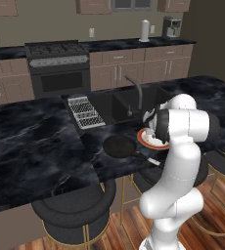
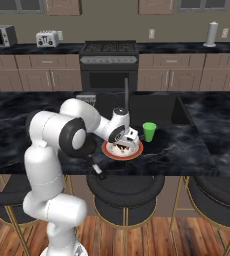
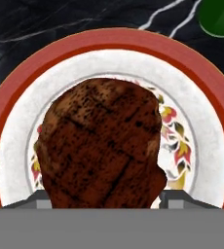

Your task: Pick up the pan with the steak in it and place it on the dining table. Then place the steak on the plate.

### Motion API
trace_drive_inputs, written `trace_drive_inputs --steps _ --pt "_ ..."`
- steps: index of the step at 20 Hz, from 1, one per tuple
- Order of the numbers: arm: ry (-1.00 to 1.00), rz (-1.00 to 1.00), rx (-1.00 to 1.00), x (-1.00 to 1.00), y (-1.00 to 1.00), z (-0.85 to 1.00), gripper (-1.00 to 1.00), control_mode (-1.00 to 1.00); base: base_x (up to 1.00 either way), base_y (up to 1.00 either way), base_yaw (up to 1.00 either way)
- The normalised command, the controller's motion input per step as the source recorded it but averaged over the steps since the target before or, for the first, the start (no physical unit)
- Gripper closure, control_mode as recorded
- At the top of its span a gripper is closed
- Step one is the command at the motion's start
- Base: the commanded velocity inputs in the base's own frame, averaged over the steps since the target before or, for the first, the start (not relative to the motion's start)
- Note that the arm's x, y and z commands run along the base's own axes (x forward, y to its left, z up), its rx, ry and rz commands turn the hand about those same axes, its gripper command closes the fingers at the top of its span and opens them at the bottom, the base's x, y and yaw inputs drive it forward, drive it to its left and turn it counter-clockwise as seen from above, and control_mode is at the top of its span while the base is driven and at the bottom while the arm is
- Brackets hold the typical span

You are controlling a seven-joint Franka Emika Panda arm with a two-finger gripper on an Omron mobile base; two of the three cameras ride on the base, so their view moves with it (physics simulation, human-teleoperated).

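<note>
- Two-finger gripper pinches the reddish-brown grilled steak at frame centre, over the orange-rimmed white plate.
- Black frying pan sits on the marble island.
- Last step, I judge: lower, release.

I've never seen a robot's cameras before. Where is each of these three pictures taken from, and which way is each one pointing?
Left base view: behind the arm to its left, looking forward and down at the dining table, pan and plate; the white arm rises at lower right.
Right base view: behind to its right, over the same table; the arm rises at lower left, its gripper over the plate beside a green cup.
Hand view: on the hand, looking down the gripper at the steak over the plate; finger tips show.
Shared: all show the plate.
</note>
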Motion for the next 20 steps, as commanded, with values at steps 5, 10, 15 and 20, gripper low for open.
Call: trace_drive_inputs --steps 5,10,15,20 --pt "0.0 0.0 0.0 0.03 -0.02 -0.12 1.0 -1.0 0.0 0.0 0.0" --pt "0.0 0.0 0.0 0.01 0.0 -0.03 1.0 -1.0 0.0 0.0 0.0" --pt "-0.01 0.0 0.0 0.09 0.02 -0.01 -1.0 -1.0 0.0 0.0 0.0" --pt "0.0 0.0 0.01 0.22 0.0 0.0 -1.0 -1.0 0.0 0.0 0.0"
